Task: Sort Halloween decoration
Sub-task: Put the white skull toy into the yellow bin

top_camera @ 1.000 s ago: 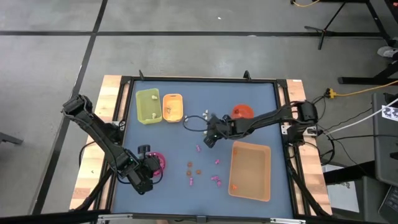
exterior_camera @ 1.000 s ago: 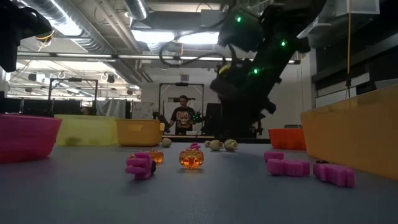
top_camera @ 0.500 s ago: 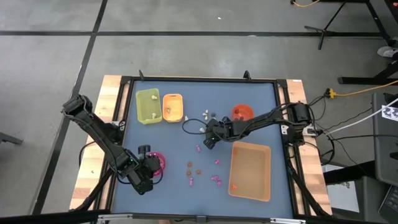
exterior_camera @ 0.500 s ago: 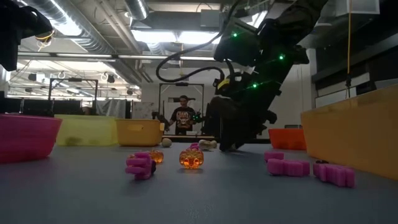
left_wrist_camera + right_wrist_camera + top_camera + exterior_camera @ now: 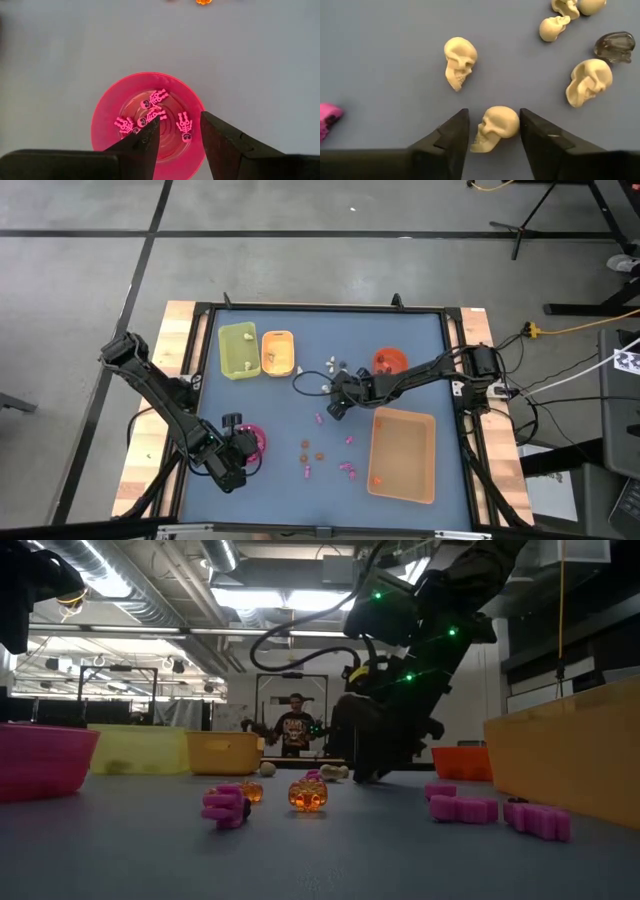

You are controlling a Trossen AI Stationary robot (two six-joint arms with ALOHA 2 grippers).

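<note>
Sorting is partly done: pink skeletons point(image 5: 150, 117) lie in the pink bowl point(image 5: 105, 115) under the released left tool point(image 5: 177, 137). Right tool point(image 5: 492, 131), spread, straddles a cream skull point(image 5: 495, 127) mid-surface; other skulls point(image 5: 460, 60) and trinkets point(image 5: 320, 452) remain loose.

Dark right arm point(image 5: 400, 670) lowered to table, orange pumpkin point(image 5: 307, 795), pink trinkets point(image 5: 463, 808) in front

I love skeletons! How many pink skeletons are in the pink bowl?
4, in the pink bowl under the left gripper: skeletons at. Its fingers may hide more.
</note>
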